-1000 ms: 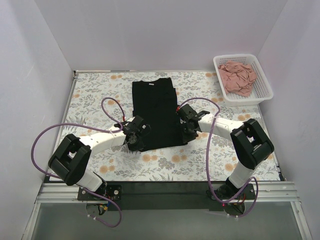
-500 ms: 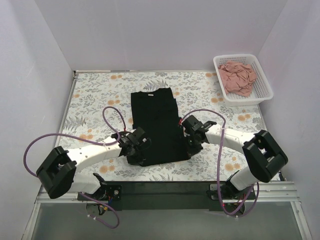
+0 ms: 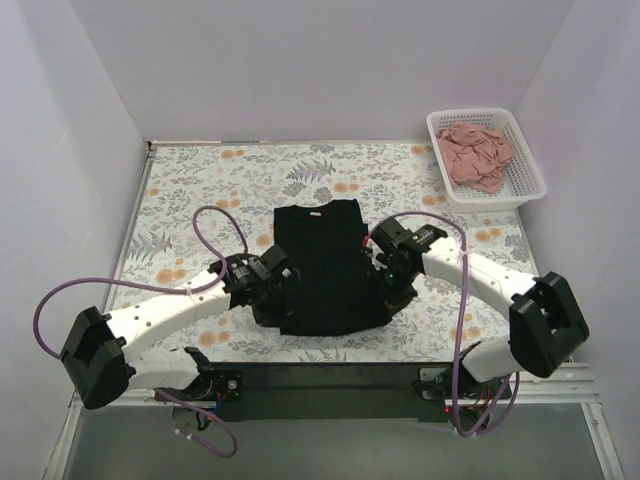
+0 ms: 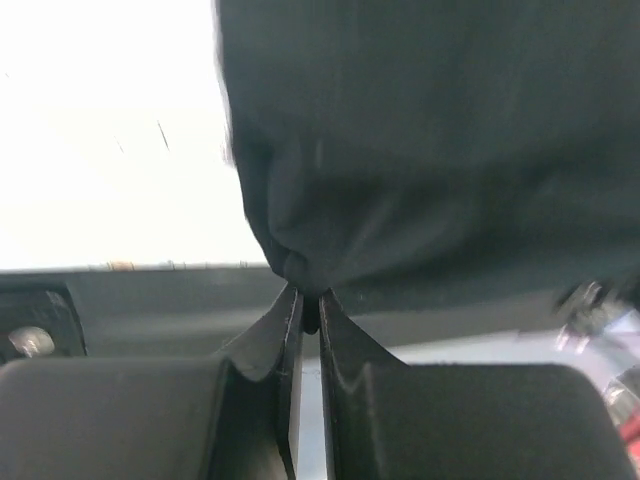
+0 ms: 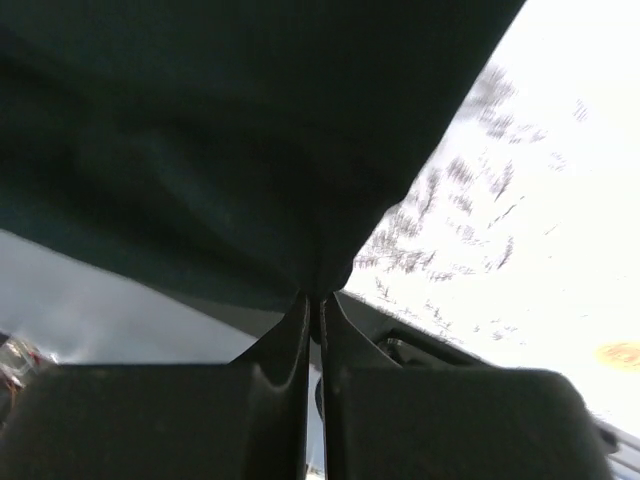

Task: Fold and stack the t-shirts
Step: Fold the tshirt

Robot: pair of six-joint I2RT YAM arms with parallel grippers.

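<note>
The black t-shirt (image 3: 328,268) lies on the flowered table with its collar toward the back. My left gripper (image 3: 276,292) is shut on the shirt's left edge, and in the left wrist view the left gripper (image 4: 308,298) pinches a bunch of the black t-shirt (image 4: 430,150) between its tips. My right gripper (image 3: 386,286) is shut on the right edge, and the right wrist view shows the right gripper (image 5: 315,297) clamped on the black t-shirt (image 5: 200,130). The pink t-shirt (image 3: 475,155) lies crumpled in the basket.
The white lattice basket (image 3: 529,178) stands at the back right of the table, by the right wall. Purple cables loop off both arms. White walls close in the left, the back and the right, and a black rail runs along the near edge.
Both arms have drawn back toward the near edge, dragging the black t-shirt with them. The right gripper has shut on the cloth. The left gripper stayed shut.
</note>
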